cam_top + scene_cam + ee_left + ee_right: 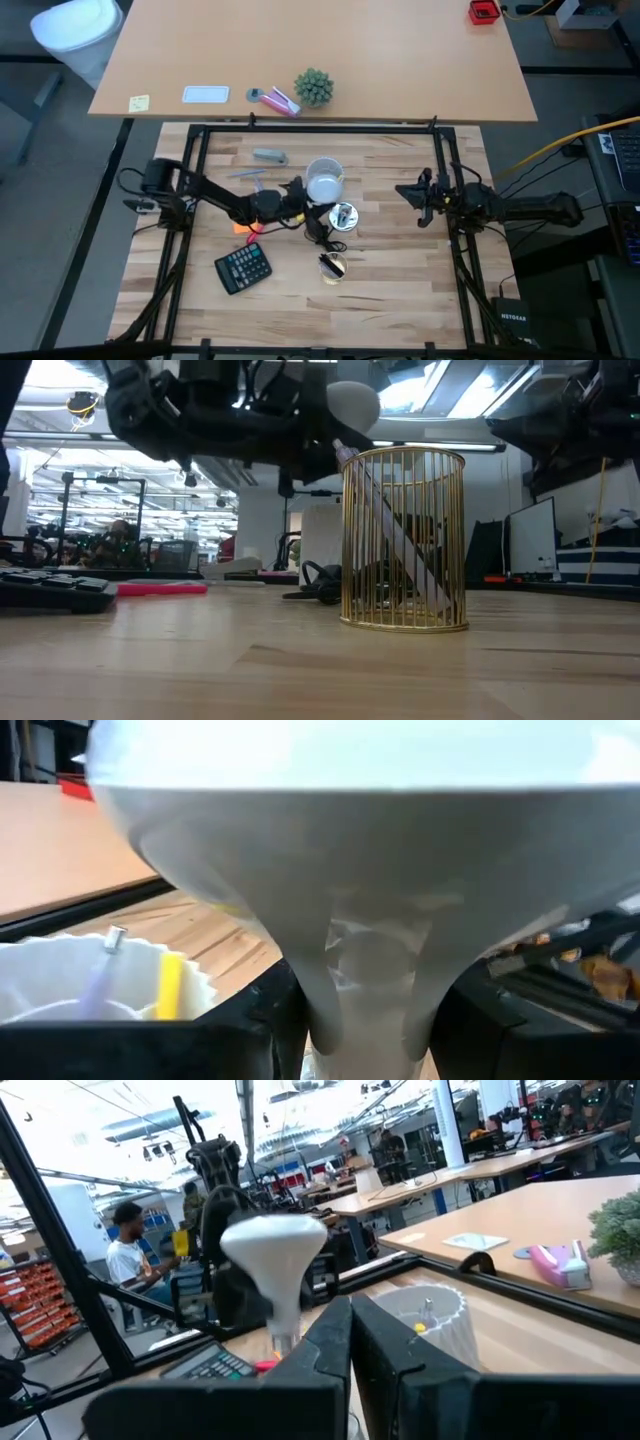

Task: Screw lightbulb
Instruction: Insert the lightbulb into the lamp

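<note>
My left gripper (296,192) is shut on the white lightbulb (320,189) and holds it above the table's middle. The bulb also shows in the low view (352,402), the left wrist view (350,840) and the right wrist view (272,1248). Just near of the bulb, the round silver socket (343,215) sits on the table with its black cord. A pale ruffled cup (327,166) stands just beyond the bulb. My right gripper (413,192) waits shut at the right, its fingers touching nothing (350,1355). My left gripper pinches the lightbulb's narrow neck (370,995) between its two fingers. The fingers come about level from the table's left. The wide white end points up. The bulb is lifted clear of the table; the fingers hide its screw base.
A gold wire holder (333,266) with a pen stands near of the socket and fills the low view's middle (403,540). A black calculator (243,268) lies near left, with a pink-orange item (240,228) beside it. Grey tools (268,156) lie far left. A person sits beyond the table (125,1255).
</note>
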